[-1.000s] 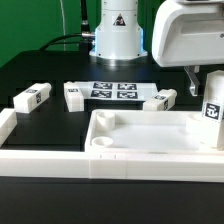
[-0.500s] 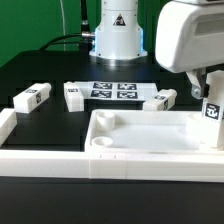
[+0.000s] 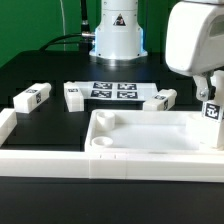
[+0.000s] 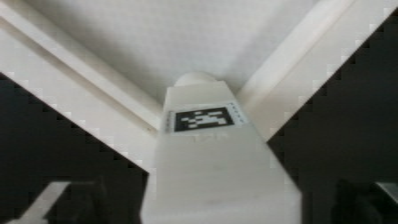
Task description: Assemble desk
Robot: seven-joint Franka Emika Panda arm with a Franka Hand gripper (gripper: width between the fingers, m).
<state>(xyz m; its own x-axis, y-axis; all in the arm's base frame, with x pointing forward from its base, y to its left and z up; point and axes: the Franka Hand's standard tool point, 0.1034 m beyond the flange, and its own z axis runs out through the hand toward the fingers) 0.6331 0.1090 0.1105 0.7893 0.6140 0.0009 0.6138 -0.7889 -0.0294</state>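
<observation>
The white rimmed desk tabletop (image 3: 150, 161) lies upside down in front, with round sockets at its corners. My gripper (image 3: 209, 88) is open around a white square leg (image 3: 212, 109) with a tag. The leg stands upright in the tabletop's corner at the exterior view's right. In the wrist view the leg (image 4: 210, 140) fills the middle and points at the tabletop's corner (image 4: 160, 45), with my gripper (image 4: 214, 205) open around it. Three more legs (image 3: 32, 98) (image 3: 72, 95) (image 3: 160, 99) lie on the black table behind the tabletop.
The marker board (image 3: 112, 91) lies flat between the loose legs. The robot base (image 3: 118, 35) stands behind it. A low white barrier wall (image 3: 35, 160) runs along the front and the exterior view's left, against the tabletop.
My gripper has turned around the leg. The tabletop and the loose legs have not moved.
</observation>
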